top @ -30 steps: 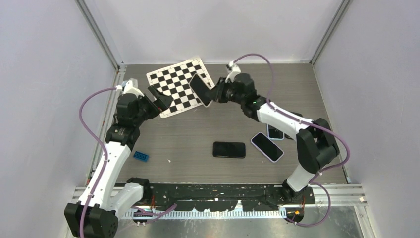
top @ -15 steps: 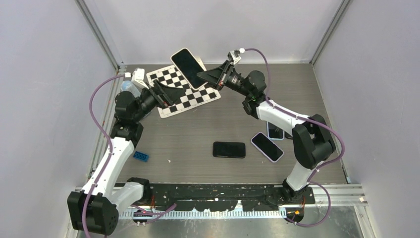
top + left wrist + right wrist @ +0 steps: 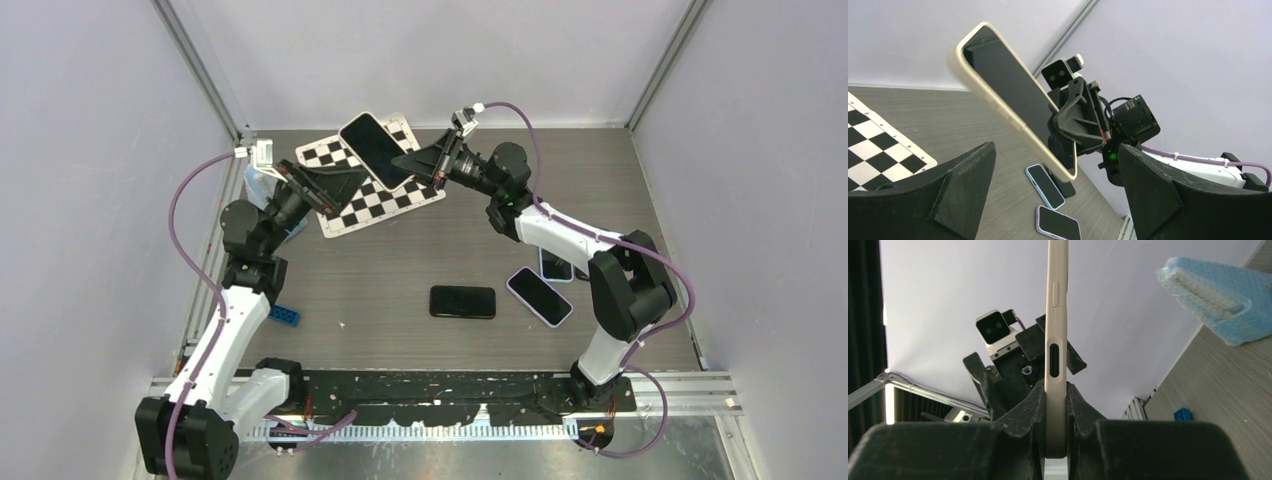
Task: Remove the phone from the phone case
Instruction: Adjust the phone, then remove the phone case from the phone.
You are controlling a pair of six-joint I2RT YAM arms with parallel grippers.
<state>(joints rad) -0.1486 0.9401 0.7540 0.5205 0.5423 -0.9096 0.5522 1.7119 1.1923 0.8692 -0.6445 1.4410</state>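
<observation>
A phone point(image 3: 374, 150) with a dark screen sits inside a cream phone case point(image 3: 979, 76) and is held tilted in the air over the back of the table. My right gripper point(image 3: 403, 160) is shut on the case's lower end. In the right wrist view the case edge point(image 3: 1055, 340) stands upright, and both fingers point(image 3: 1030, 407) press its two faces. My left gripper point(image 3: 350, 190) faces it from the left, open, with its fingers point(image 3: 963, 185) spread wide below the phone and apart from it.
A checkerboard sheet point(image 3: 405, 197) lies under the raised phone. On the table are a bare black phone point(image 3: 462, 301), a purple-cased phone point(image 3: 539, 296) and a blue-cased phone point(image 3: 556, 266). A blue brick point(image 3: 283, 314) and a blue wrapped bundle point(image 3: 1215, 297) lie on the left.
The right gripper lifted the cased phone up off the checkerboard area and tilted it. The left arm rose and swung its open gripper toward the phone.
</observation>
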